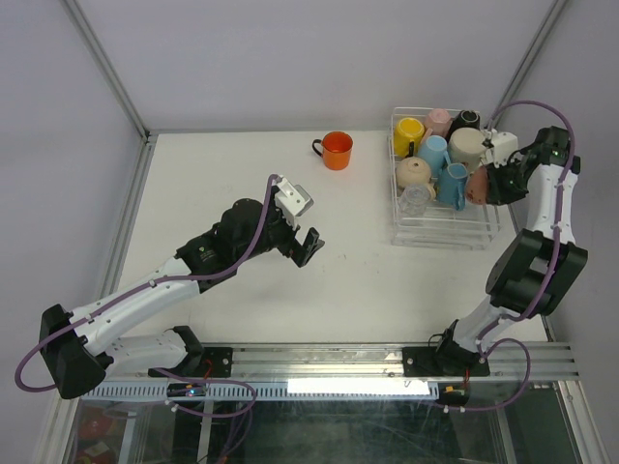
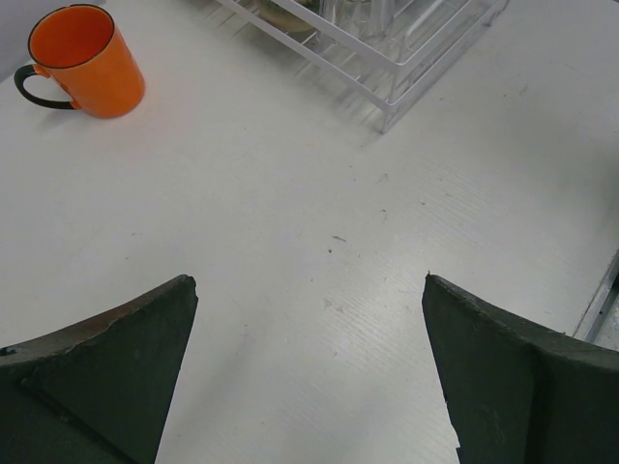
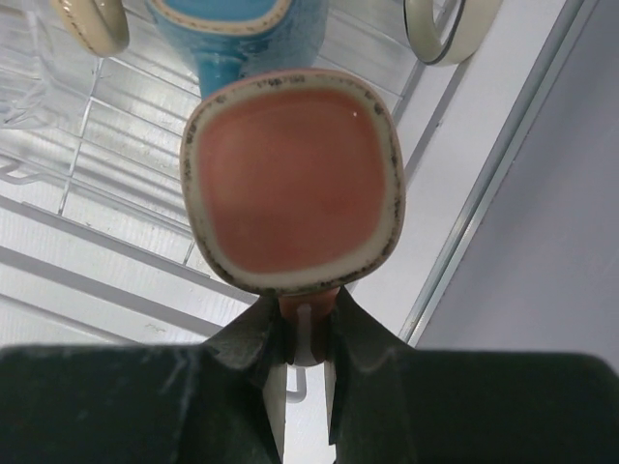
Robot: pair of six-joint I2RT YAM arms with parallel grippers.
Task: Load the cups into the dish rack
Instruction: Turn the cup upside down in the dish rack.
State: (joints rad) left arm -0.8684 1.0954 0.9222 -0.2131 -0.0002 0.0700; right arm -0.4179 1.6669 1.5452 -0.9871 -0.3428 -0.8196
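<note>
As viewed from above: rack [image 1: 398, 235] at far right of table [image 1: 222, 193], crowded with yellow, blue, beige, pink and black mugs plus a glass. Over its right edge, right gripper [image 1: 491, 184] carrying pink mug [image 1: 476, 188]. At far centre, orange mug [image 1: 337, 151], upright, alone, well apart from rack. Mid-table, nearer than that mug, left gripper [image 1: 309, 247], empty.

From left wrist: fingers [image 2: 106, 377] spread wide, nothing between them, bare table below. Far left, orange mug [image 2: 85, 60], mouth up, dark handle pointing left. Far right, rack corner [image 2: 387, 92].

From right wrist: right gripper [image 3: 308, 333] clenched on the handle of pink mug [image 3: 290, 179], a thin pinch. Mug hanging on its side over rack wires [image 3: 97, 242], just this side of blue mug [image 3: 242, 39]. Mouth or base toward camera: hard to tell. Touching rack floor or not: cannot tell.

Handling, as a judgement: glazed ceramic by the look, so stiff, slick, chippable, weighty for its size. Handle pinch liable to let it swing; best lowered gently and let go only once seated. For orange mug, take by the handle or by one wall over the rim; left jaws look wide enough for either.
</note>
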